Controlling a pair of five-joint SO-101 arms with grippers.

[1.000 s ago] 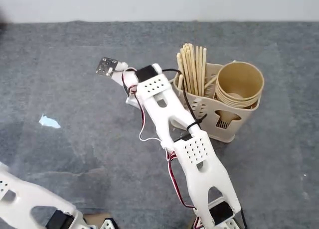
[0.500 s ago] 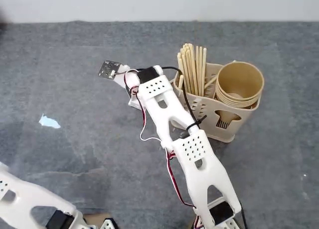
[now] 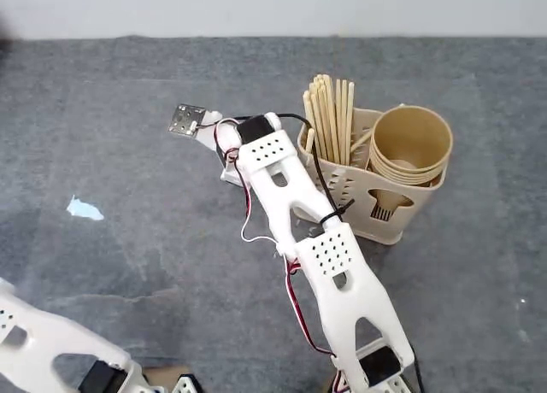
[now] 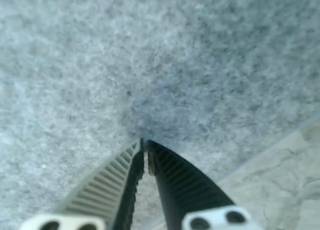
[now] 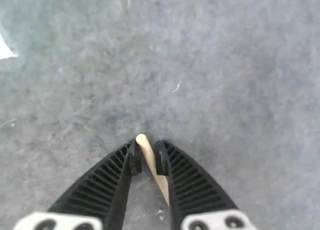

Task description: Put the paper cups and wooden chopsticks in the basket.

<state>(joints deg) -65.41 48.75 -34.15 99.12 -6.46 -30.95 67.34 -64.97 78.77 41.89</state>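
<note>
The beige basket (image 3: 376,207) stands at the right of the grey mat, holding a bundle of wooden chopsticks (image 3: 330,120) and a stack of paper cups (image 3: 413,145). My right arm (image 3: 282,188) stretches to just left of the basket, and its body hides its gripper from above. In the right wrist view my right gripper (image 5: 146,157) is shut on a single wooden chopstick (image 5: 146,146), its rounded tip poking out between the fingertips low over the mat. My left gripper (image 4: 145,151) is shut with nothing in it, close over the mat.
A small pale blue scrap (image 3: 84,209) lies on the mat at the left. The left arm (image 3: 51,342) sits at the near left corner. Open mat lies left of and behind the right arm. A pale wall borders the far edge.
My right arm's wrist has drifted slightly toward the near side, away from the far edge. The left arm and the basket have not moved.
</note>
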